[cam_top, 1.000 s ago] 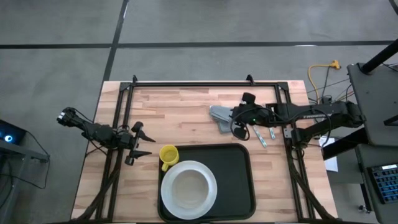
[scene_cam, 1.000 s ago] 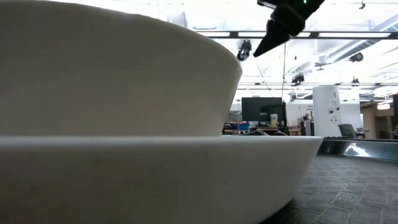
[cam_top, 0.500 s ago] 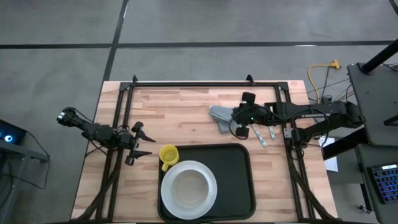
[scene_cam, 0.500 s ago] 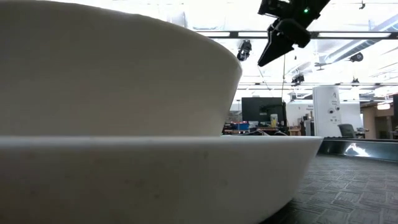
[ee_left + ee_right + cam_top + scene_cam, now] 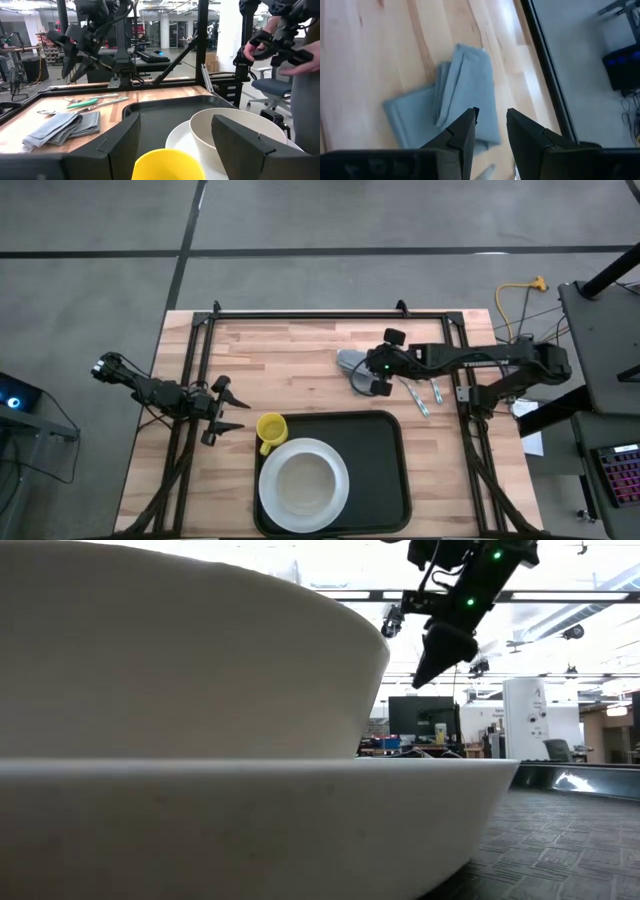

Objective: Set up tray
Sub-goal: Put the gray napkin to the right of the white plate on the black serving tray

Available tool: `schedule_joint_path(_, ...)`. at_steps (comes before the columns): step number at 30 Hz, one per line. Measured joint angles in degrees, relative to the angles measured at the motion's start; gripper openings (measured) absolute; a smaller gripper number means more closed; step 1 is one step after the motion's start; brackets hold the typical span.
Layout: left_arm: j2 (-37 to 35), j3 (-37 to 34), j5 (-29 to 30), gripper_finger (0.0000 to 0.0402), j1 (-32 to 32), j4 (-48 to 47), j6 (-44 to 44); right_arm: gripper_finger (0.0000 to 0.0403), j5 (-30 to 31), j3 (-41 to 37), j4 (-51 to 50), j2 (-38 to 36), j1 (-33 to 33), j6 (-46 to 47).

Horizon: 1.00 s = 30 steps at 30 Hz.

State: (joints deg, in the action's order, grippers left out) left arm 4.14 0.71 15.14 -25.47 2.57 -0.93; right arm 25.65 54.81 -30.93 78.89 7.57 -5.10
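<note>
The black tray [image 5: 375, 465] lies at the table's near edge. On its left half stands a white plate [image 5: 303, 512] with a white bowl [image 5: 235, 132] on it. A yellow cup [image 5: 271, 429] stands in the tray's far-left corner. A folded grey-blue cloth [image 5: 457, 95] lies flat on the wood beyond the tray. My right gripper [image 5: 368, 378] hangs above the cloth, slanting down, its fingers [image 5: 465, 132] a little apart with nothing between them. My left gripper [image 5: 228, 410] waits at the table's left, level and open, facing the cup [image 5: 162, 165].
Several pieces of cutlery [image 5: 420, 395] lie on the wood right of the cloth [image 5: 350, 363]. A black frame [image 5: 330, 315] rails the table's far and side edges. In the left wrist view a person [image 5: 295, 55] stands beyond the table's right side.
My right gripper has come down and toward the table's left, ending over the cloth, and has tipped further downward. The gap between its fingers looks the same. Nothing on the table has moved.
</note>
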Motion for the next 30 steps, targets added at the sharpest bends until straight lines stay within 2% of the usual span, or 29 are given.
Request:
schedule_joint_path(8, 0.02, 0.0, 0.0, 0.0224, 0.0, 0.0, 0.0, 0.01, 3.21, -1.31, 3.14, 1.08, 0.03, -0.61)
schedule_joint_path(16, 0.06, 0.0, 0.0, 0.0224, 0.0, 0.01, 0.0, 0.01, 1.28, -1.79, 2.56, 0.38, 0.31, 0.8)
schedule_joint_path(24, 0.06, -0.02, 0.0, 0.0224, 0.02, 0.02, 0.0, 0.01, 0.95, -2.8, -2.26, 0.87, 0.35, 3.75)
schedule_joint_path(30, 0.06, -0.02, 0.0, 0.0224, 0.02, 0.02, 0.0, 0.0134, 0.23, -4.66, -1.28, 0.87, 0.31, 4.83)
